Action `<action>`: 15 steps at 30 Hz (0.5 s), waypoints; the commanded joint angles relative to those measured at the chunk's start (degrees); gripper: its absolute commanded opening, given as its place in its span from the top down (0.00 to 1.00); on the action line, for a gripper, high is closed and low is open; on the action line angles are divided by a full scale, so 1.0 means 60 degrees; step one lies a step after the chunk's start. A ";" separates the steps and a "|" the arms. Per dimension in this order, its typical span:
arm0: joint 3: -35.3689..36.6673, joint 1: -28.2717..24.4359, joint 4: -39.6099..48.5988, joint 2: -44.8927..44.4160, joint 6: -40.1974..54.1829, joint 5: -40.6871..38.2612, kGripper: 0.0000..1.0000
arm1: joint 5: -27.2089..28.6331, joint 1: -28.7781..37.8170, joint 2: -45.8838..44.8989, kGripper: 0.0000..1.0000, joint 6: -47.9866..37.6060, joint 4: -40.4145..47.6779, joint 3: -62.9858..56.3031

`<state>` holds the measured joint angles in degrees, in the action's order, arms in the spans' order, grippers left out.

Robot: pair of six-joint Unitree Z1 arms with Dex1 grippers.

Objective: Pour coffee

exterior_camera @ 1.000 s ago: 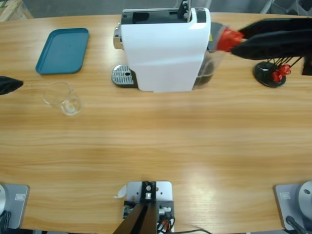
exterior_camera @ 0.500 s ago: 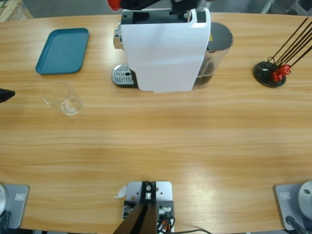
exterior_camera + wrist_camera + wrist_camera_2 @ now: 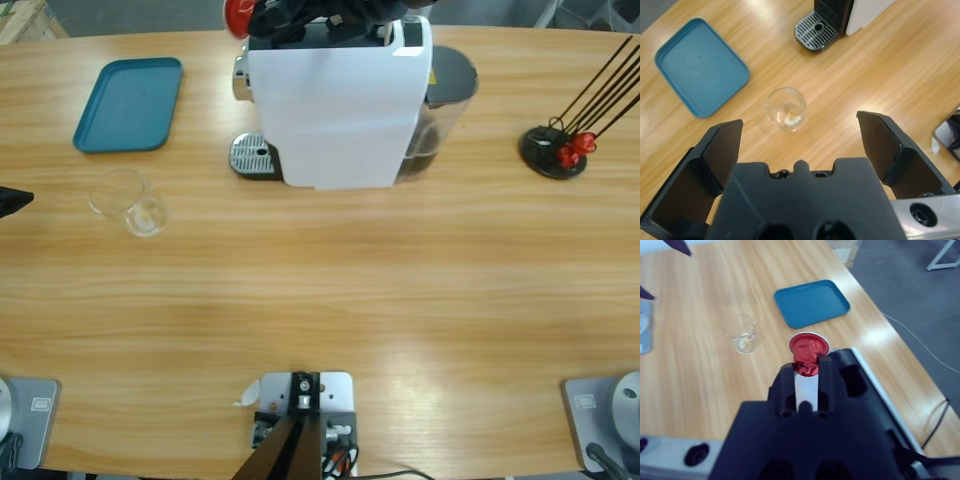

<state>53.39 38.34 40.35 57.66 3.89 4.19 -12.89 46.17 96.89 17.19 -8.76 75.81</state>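
While the right gripper (image 3: 807, 371) pinches a small red foil coffee capsule (image 3: 808, 351) between its nearly closed black jaws, it hangs over the top rear of the tall white coffee machine (image 3: 338, 110), seen in the high view as a dark shape at the picture's upper edge with the red capsule jutting past the machine's left corner. A perforated round metal drip tray (image 3: 253, 156) sticks out from the machine's left foot, and a smoky clear water tank (image 3: 438, 110) sits against its right side. Left of the machine, well apart from it, a small clear drinking glass (image 3: 129, 202) lies on the wooden tabletop (image 3: 330, 300); no dark coffee shows in it, only a faint pale glint at its base. A teal rectangular plastic tray (image 3: 130, 103) lies beyond the glass, also left of the machine. Far to the machine's right stands a black round holder (image 3: 553, 153) with wire stems and red capsules. The left gripper (image 3: 805, 145) hovers above the glass with its jaws spread wide and nothing between them.
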 commanded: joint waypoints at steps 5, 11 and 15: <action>-0.0402 0.0126 0.0014 -0.0015 0.0058 -0.0186 0.00 | 0.1135 0.0083 0.0557 1.00 0.0518 -0.0131 0.0270; -0.0422 0.0128 -0.0007 0.0014 0.0055 -0.0206 0.00 | 0.0892 0.0083 0.0519 1.00 0.0483 -0.0269 0.0270; -0.0431 0.0128 -0.0015 0.0014 0.0055 -0.0215 0.00 | 0.1015 0.0083 0.0489 1.00 0.0404 -0.0357 0.0300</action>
<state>53.11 38.34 40.34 57.66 3.89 3.91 -6.90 46.42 97.95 19.54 -9.43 77.82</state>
